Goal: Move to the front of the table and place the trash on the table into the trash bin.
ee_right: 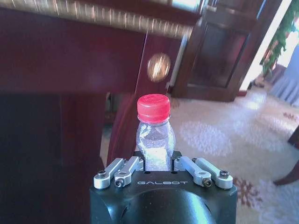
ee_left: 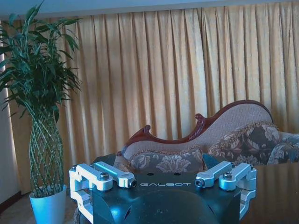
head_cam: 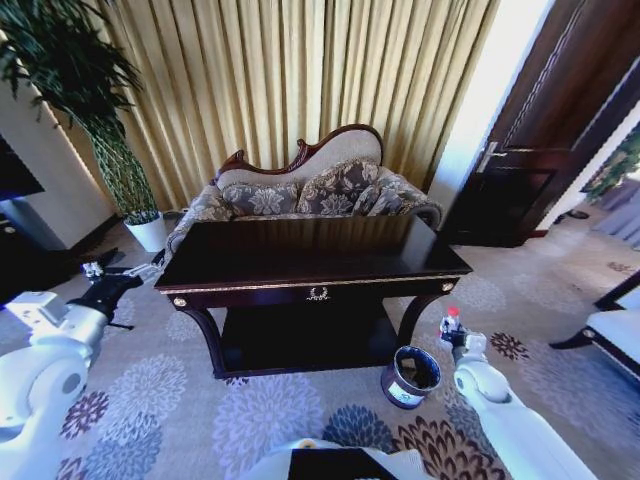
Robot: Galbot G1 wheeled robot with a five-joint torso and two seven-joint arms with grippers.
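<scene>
The dark glossy table (head_cam: 300, 262) with gold trim stands straight ahead. My right gripper (head_cam: 456, 340) hangs low beside the table's right front leg, shut on the trash, a small clear bottle with a red cap (head_cam: 452, 318). In the right wrist view the bottle (ee_right: 154, 135) stands upright between the fingers of the right gripper (ee_right: 156, 167), with the table's edge (ee_right: 70, 51) close behind. The dark round trash bin (head_cam: 410, 375) sits on the carpet just left of that gripper and lower. My left gripper (head_cam: 95, 272) is held out left of the table; its fingers (ee_left: 114, 176) are spread open around nothing.
A patterned sofa (head_cam: 310, 190) stands right behind the table. A tall plant in a white pot (head_cam: 148, 230) is at the back left. A dark door (head_cam: 530, 150) is at the right, and a chair (head_cam: 615, 325) at the right edge. Flowered carpet lies in front.
</scene>
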